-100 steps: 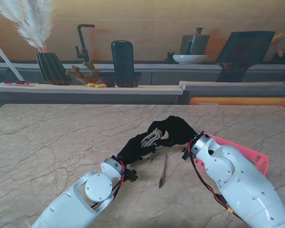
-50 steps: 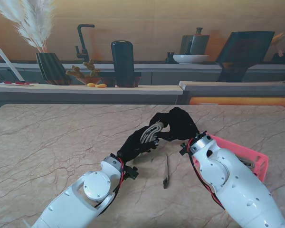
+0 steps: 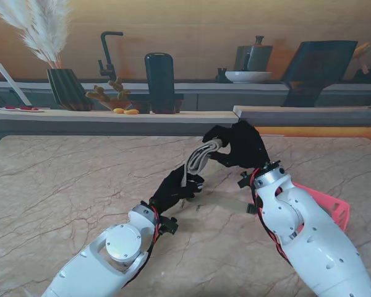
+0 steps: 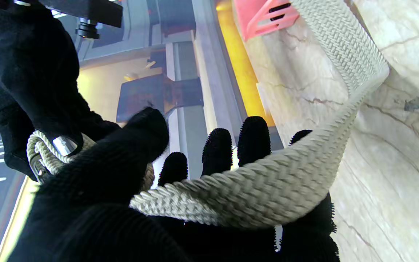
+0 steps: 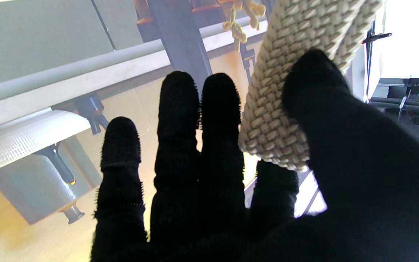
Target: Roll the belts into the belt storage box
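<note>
**Both hands on a partly coiled woven belt, raised over the table**

From the stand camera I see my right hand [image 3: 240,146] lifted above the marble table [image 3: 68,185], its black-gloved fingers closed around the coiled end of a beige woven belt [image 3: 200,158]. The coil sits between thumb and fingers; in the right wrist view the thumb [image 5: 326,109] presses the braided roll [image 5: 278,102] against the index finger, while the other three fingers [image 5: 180,120] stand extended and apart from the belt.

My left hand [image 3: 173,192] is nearer to me and to the left of the right hand. The belt's free length runs from the coil down across it. In the left wrist view the strap [image 4: 253,189] lies over the palm with the thumb [image 4: 129,145] bent over it, and the fingertips [image 4: 253,134] stand straight beyond the strap; I read this as a loose hold, not a tight clench. The same view shows the strap bending back toward the table, and a metal fitting [image 4: 63,145] at the coil under the right hand's glove.

A short piece of the belt's tail [image 3: 238,207] shows on the table beside the right wrist. The pink belt storage box [image 3: 324,201] stands on the table to my right, largely hidden behind the right forearm; I cannot tell what it contains.
</note>
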Action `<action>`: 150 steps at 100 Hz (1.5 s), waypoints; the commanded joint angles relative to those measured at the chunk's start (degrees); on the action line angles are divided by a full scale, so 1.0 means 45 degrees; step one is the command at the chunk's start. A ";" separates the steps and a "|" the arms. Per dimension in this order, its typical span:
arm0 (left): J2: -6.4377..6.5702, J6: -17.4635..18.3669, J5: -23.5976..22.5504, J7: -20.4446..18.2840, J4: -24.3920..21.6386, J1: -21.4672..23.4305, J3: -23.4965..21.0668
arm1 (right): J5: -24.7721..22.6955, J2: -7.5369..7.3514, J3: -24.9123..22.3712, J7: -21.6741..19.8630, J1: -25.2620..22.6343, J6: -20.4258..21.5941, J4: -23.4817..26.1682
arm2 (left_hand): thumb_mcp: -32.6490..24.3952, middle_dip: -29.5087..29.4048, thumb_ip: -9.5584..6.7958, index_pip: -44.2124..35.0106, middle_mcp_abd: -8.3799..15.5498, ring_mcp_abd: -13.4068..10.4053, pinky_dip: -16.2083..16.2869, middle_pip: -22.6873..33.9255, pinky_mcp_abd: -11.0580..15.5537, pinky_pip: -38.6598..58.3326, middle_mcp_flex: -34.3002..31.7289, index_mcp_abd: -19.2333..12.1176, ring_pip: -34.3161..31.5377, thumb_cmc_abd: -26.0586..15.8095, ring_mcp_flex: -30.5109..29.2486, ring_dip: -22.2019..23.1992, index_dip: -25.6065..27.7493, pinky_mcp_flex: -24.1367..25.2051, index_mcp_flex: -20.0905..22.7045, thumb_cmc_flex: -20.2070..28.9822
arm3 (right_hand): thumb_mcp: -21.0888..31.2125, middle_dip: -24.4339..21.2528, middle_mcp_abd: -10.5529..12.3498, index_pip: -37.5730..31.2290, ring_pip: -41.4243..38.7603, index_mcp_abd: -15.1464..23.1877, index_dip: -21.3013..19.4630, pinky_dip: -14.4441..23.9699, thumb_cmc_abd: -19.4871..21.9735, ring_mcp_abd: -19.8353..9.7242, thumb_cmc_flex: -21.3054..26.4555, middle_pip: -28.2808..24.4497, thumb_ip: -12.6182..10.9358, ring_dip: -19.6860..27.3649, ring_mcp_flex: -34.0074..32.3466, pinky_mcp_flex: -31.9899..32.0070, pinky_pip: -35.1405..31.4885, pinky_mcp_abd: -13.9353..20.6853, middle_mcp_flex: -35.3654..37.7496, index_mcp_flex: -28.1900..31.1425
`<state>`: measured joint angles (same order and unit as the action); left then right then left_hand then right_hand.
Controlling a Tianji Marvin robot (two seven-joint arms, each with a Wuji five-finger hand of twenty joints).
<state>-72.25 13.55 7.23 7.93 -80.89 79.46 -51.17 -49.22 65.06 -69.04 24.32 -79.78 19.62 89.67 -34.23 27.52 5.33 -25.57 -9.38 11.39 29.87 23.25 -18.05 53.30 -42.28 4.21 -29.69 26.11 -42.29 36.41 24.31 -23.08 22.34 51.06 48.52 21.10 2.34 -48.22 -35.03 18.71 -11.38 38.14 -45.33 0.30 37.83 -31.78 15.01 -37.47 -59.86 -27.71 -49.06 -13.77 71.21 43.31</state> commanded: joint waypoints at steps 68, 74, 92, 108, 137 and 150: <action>-0.0387 -0.0755 0.0060 0.1740 -0.1345 0.0402 -0.0403 | 0.0259 0.0138 -0.0480 -0.0188 0.0075 -0.0701 0.1323 | 0.4541 0.3040 -0.0196 -0.2573 0.0289 0.0168 -0.0337 0.0317 -0.0071 0.1649 -0.1633 -0.0648 -0.2393 -0.4044 -0.1184 0.1052 0.0964 -0.0665 0.1331 0.5089 | 0.1421 -0.0347 -0.0501 -0.3017 -0.0495 0.0512 -0.0727 -0.0401 0.1094 0.0074 0.1020 -0.0542 -0.1176 -0.0208 0.0020 0.0421 -0.0606 -0.0383 0.0203 0.1418; -0.0481 -0.0732 0.0412 0.1759 -0.1219 0.0320 -0.0247 | 0.0366 0.0181 -0.0296 -0.0086 0.0147 -0.0792 0.1197 | 0.4471 0.2893 -0.0165 -0.2880 0.0183 0.0134 -0.0349 0.0475 0.0014 0.1694 -0.1542 -0.0734 -0.2441 -0.4151 -0.1234 0.1050 0.1208 -0.0735 0.1421 0.5091 | 0.1410 -0.0360 -0.0519 -0.3013 -0.0518 0.0498 -0.0726 -0.0418 0.1093 0.0073 0.1006 -0.0559 -0.1178 -0.0207 0.0006 0.0414 -0.0625 -0.0375 0.0202 0.1409; -0.0886 -0.0555 0.1418 0.2285 -0.0869 0.0191 0.0199 | 0.0752 0.0349 0.0376 0.0322 0.0497 -0.1253 0.0503 | 0.4641 0.1944 -0.0075 -0.3149 0.0039 0.0130 -0.0619 0.0444 0.0359 0.1616 -0.1358 -0.0863 -0.1722 -0.4226 -0.1259 0.0368 0.1347 -0.0849 0.1470 0.5089 | 0.1428 -0.0415 -0.0586 -0.3001 -0.0584 0.0376 -0.0706 -0.0469 0.1098 0.0075 0.1034 -0.0612 -0.1212 -0.0208 -0.0013 0.0419 -0.0681 -0.0416 0.0199 0.1382; -0.1194 -0.0333 0.2018 0.2756 -0.0587 0.0095 0.0499 | 0.1135 0.0518 0.0937 0.0681 0.0844 -0.1642 -0.0136 | 0.5833 0.1287 -0.0115 -0.3105 0.0107 0.0026 -0.0917 0.0248 0.0688 0.1210 -0.0871 -0.0873 -0.1105 -0.4163 -0.0826 -0.0349 0.0947 -0.0645 0.1082 0.5090 | 0.1405 -0.0492 -0.0621 -0.3008 -0.0674 0.0296 -0.0670 -0.0531 0.1116 0.0105 0.1058 -0.0701 -0.1233 -0.0205 0.0003 0.0462 -0.0764 -0.0464 0.0170 0.1359; -0.1597 0.0352 0.3051 0.3562 -0.0480 0.0153 0.0655 | 0.1657 0.0736 0.1852 0.1043 0.1037 -0.1722 -0.0934 | 0.0981 -0.1611 -0.0001 -0.1707 0.0336 -0.0581 -0.1547 -0.0223 0.1818 -0.0250 0.1467 -0.0438 0.1004 -0.1078 0.0925 -0.2288 0.0155 -0.0186 -0.0913 -0.2533 | 0.1402 -0.0600 -0.0672 -0.3049 -0.0786 0.0251 -0.0615 -0.0638 0.1107 0.0163 0.1085 -0.0847 -0.1248 -0.0170 0.0042 0.0523 -0.0882 -0.0563 0.0139 0.1355; -0.1707 0.0807 0.2832 0.3952 -0.0370 0.0144 0.0716 | 0.1729 0.0799 0.2194 0.1217 0.1043 -0.1664 -0.1187 | -0.0911 -0.2121 0.0488 -0.1498 0.0367 -0.0757 -0.1899 -0.0421 0.2430 -0.1125 0.2437 -0.0298 0.1582 0.0704 0.1725 -0.3037 -0.0126 0.0013 -0.1762 -0.5265 | 0.1410 -0.0636 -0.0686 -0.3061 -0.0821 0.0214 -0.0595 -0.0678 0.1098 0.0186 0.1097 -0.0883 -0.1247 -0.0154 0.0062 0.0574 -0.0909 -0.0606 0.0129 0.1361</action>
<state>-79.00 16.09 19.97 26.02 -82.06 79.87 -48.12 -41.30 67.90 -60.30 29.72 -74.49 11.79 85.15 -35.09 19.40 5.24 -33.97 -9.42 10.58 22.44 22.43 -10.66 49.67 -33.42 8.20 -23.21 25.06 -36.00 24.23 24.60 -23.14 14.99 32.00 50.51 19.06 1.00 -49.64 -37.63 16.97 -11.40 35.99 -45.28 1.55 38.56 -33.99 13.65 -37.49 -59.85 -26.36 -51.55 -15.08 71.21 43.18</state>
